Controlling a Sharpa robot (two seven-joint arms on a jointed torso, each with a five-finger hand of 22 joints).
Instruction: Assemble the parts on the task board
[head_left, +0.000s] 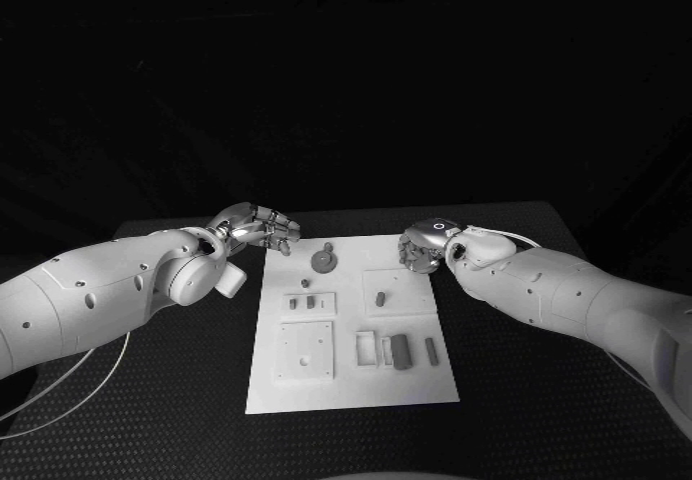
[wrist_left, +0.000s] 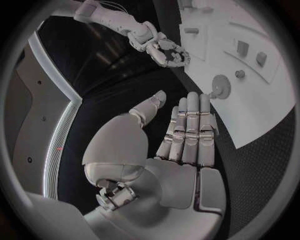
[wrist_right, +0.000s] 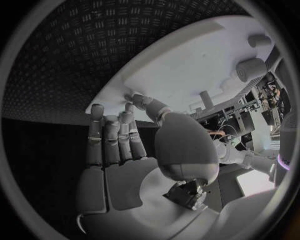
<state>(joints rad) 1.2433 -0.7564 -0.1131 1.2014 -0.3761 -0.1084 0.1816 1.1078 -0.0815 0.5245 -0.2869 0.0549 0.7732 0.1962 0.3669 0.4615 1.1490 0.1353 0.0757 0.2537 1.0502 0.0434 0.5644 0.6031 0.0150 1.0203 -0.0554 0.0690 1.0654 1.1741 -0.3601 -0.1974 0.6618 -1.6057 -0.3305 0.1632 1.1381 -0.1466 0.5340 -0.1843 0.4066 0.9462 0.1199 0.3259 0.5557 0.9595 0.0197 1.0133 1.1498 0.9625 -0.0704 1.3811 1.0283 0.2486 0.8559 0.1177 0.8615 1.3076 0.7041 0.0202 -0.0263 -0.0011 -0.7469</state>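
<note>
The white task board (head_left: 353, 390) lies in the middle of the black table. On its far end lies a round grey part with a stem (head_left: 326, 260). Small grey parts (head_left: 381, 297) sit in its raised plates, and two oblong ones (head_left: 401, 350) lie near the right edge. My left hand (head_left: 260, 228) hovers at the board's far left corner, and my right hand (head_left: 428, 243) rests on its far right corner. In the left wrist view the left hand (wrist_left: 181, 140) has straight fingers and a bare palm, with the round part (wrist_left: 220, 86) beyond them. The right hand (wrist_right: 125, 150) holds nothing over the board (wrist_right: 181, 60).
A square white plate (head_left: 306, 350) with small holes and a white block (head_left: 365, 347) stand on the board's near half. Black patterned tabletop (head_left: 548, 400) surrounds the board on both sides. The right hand (wrist_left: 164, 50) appears across the board in the left wrist view.
</note>
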